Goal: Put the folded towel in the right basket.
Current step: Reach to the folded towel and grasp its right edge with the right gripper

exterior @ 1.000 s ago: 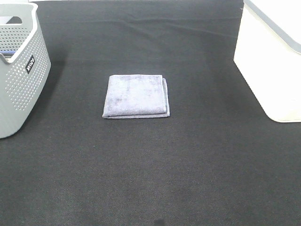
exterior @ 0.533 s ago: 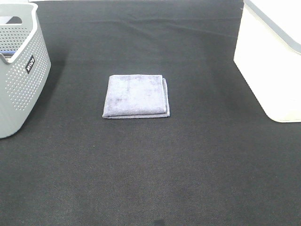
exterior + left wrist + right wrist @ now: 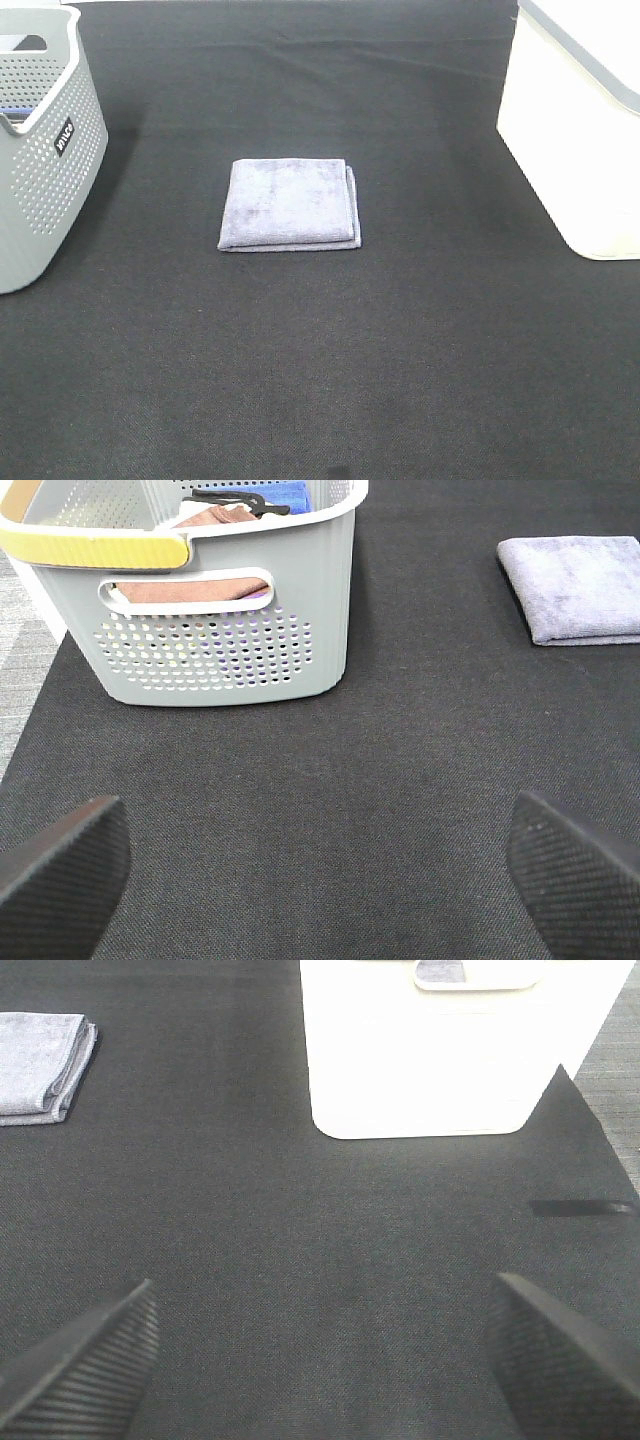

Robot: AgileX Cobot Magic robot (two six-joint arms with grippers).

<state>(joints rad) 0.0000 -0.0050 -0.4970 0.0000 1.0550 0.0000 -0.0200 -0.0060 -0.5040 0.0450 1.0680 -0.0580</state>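
Note:
A folded lavender-grey towel [image 3: 290, 204] lies flat on the black mat in the middle of the exterior view. It also shows in the left wrist view [image 3: 575, 586] and the right wrist view [image 3: 42, 1066]. The right basket [image 3: 575, 130], white with a grey rim, stands at the right edge; the right wrist view shows its near wall [image 3: 450, 1050]. My left gripper [image 3: 320, 870] is open and empty, well short of the towel. My right gripper [image 3: 320, 1345] is open and empty, apart from towel and basket. Neither gripper shows in the exterior view.
A grey perforated basket [image 3: 45, 165] stands at the left edge; in the left wrist view [image 3: 200, 610] it holds several folded cloths and has a yellow-trimmed rim. A black mat [image 3: 330, 350] covers the table.

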